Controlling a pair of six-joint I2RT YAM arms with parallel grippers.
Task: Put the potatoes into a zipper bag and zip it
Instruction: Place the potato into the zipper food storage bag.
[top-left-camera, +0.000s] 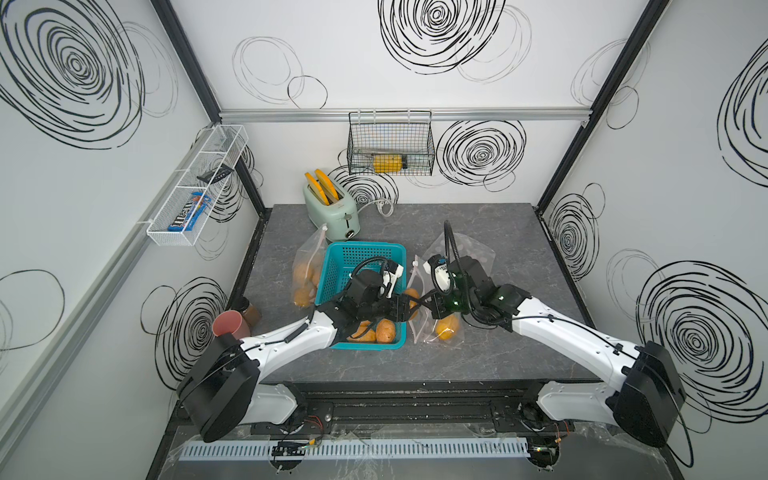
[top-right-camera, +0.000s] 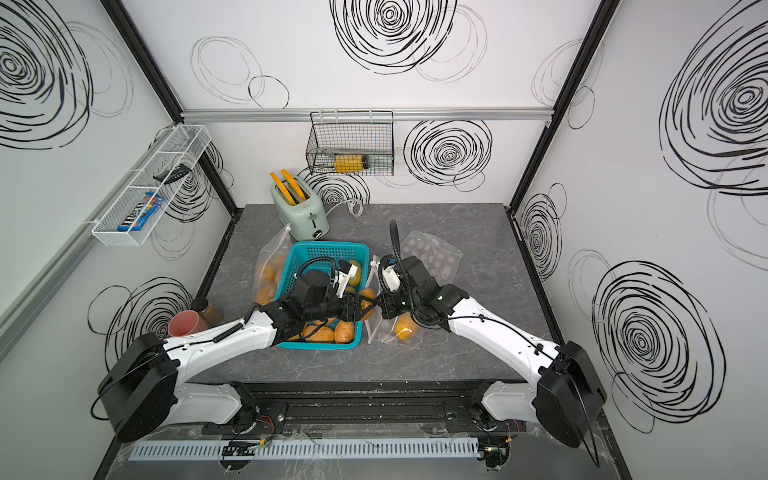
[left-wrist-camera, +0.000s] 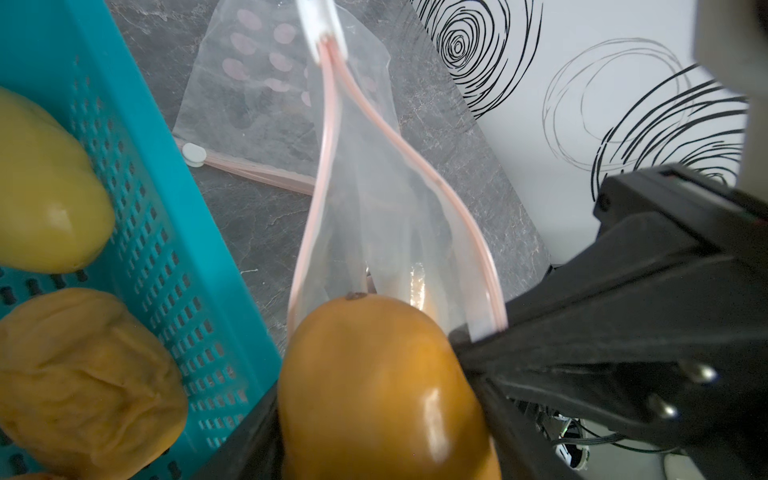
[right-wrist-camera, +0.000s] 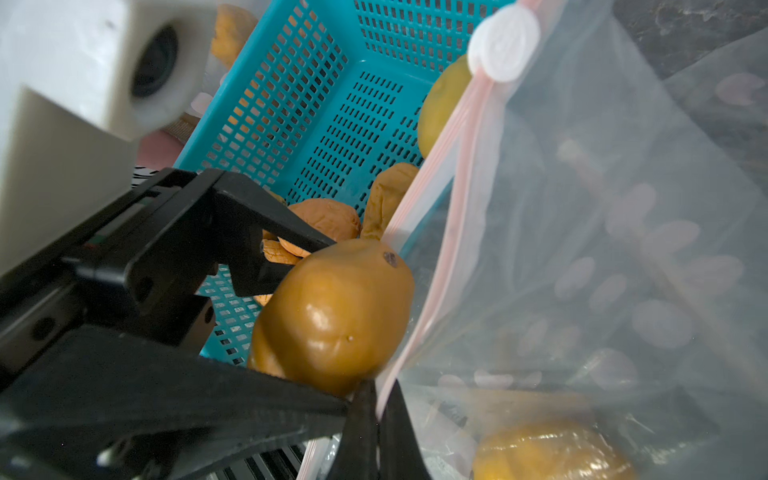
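Orange-brown potato (left-wrist-camera: 382, 382) sits clamped in the left gripper (right-wrist-camera: 328, 320) at the zipper bag (right-wrist-camera: 582, 232) mouth, beside the teal basket (right-wrist-camera: 291, 104). Right gripper (right-wrist-camera: 376, 403) pinches the rim; hold it raised, advance past the track, then release.

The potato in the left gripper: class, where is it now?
In a top view the potato sits in the left gripper, just past the teal basket's right rim, at the zipper bag that the right gripper pinches.
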